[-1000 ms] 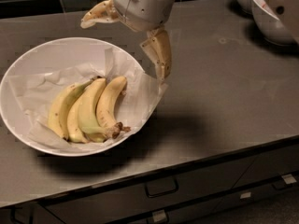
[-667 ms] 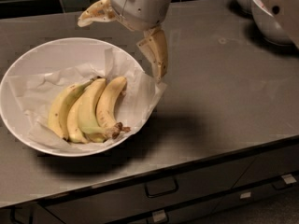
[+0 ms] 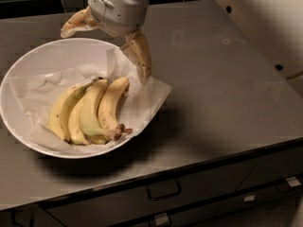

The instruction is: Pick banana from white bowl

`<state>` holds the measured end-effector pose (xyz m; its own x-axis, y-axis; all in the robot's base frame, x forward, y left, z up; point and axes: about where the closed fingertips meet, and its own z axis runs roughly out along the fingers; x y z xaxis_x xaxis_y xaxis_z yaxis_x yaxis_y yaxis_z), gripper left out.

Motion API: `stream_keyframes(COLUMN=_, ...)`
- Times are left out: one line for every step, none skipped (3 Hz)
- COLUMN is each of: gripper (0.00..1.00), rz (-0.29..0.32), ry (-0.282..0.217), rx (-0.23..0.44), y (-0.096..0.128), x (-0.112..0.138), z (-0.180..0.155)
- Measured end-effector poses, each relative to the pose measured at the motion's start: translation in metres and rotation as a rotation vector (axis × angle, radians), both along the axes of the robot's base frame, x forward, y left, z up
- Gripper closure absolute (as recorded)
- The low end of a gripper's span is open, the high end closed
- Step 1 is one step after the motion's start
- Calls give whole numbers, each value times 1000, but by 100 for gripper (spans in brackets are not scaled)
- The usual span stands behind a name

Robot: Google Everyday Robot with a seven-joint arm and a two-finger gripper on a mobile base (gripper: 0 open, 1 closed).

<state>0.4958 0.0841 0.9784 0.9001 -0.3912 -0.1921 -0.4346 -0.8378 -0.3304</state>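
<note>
In the camera view I see my hand [image 3: 105,55] above the white bowl's [image 3: 47,56] far rim, fingers spread wide and holding nothing. The bananas lie inside on crumpled paper [image 3: 147,96], with the bowl on the worktop [image 3: 222,93].

Dim, warm light from above — soft shadows on a grey counter [image 3: 227,98].
The gripper [image 3: 105,55], its fingers spread wide, hangs over the far rim of the white bowl [image 3: 19,74], its pale shell catching the light. The bowl throws a broad, soft-edged shadow to the near right. A faint sheen lies on the far counter — the bananas are evenly lit, without glare.
</note>
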Motion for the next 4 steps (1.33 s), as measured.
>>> stream_keyframes(gripper=0, rz=46, ry=43, rx=9, y=13, x=2, z=-15)
stream_keyframes(gripper=0, rz=58, ry=80, rx=25, y=17, x=-1, z=-31)
stream_keyframes(gripper=0, rz=51, ry=109, rx=-21, y=21, x=-10, z=-45)
stream_keyframes(gripper=0, rz=54, ry=147, rx=-71, y=32, x=-19, z=-58)
